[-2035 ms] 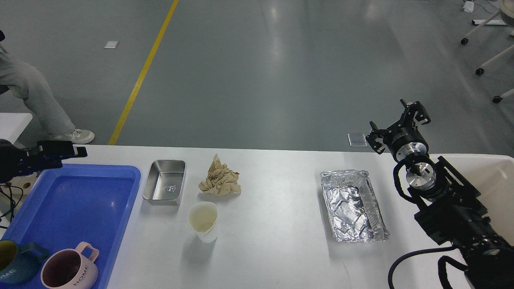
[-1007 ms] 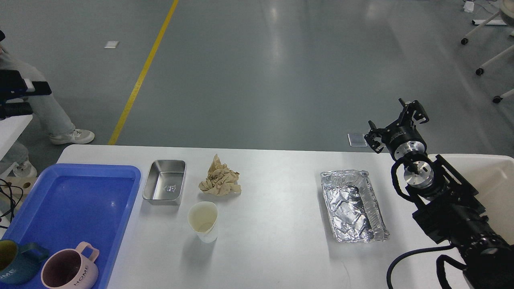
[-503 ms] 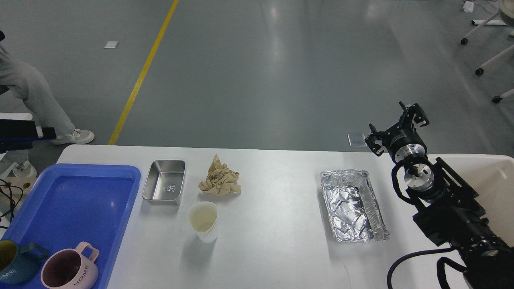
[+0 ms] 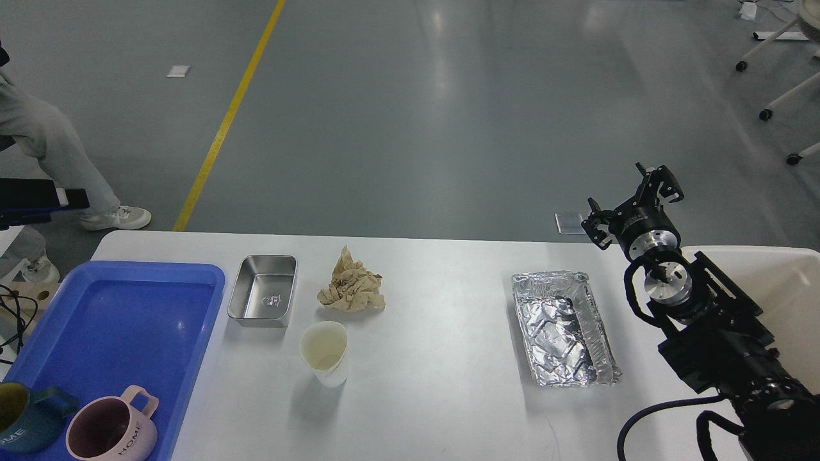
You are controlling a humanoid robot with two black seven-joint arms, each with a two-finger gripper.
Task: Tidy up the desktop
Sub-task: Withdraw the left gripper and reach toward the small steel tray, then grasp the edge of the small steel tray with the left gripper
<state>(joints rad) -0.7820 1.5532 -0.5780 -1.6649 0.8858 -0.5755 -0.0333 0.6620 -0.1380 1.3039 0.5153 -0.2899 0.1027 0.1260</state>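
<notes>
- Meanwhile, the left gripper [image 4: 70,198], which a moment ago hung over the blue tray [image 4: 122,320], has drawn back past the desktop's [image 4: 442,384] left edge; its finger spread cannot be told.
- Its retreat empty suggests a drop-off is done.
- The right gripper [image 4: 631,205] waits at the far right corner, fingers wide, empty.
- Paper cup [image 4: 325,352], crumpled paper [image 4: 350,288], steel box [image 4: 263,290] and foil tray [image 4: 564,326] remain.

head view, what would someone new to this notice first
Probably the blue tray at the left end of the white desktop, with a pink mug and a dark teal mug in its near corner. Next, the crumpled foil tray toward the right, beside the black right arm whose open right gripper is raised past the far edge. In the middle sit a steel tin, a wad of brown paper and a paper cup.
</notes>
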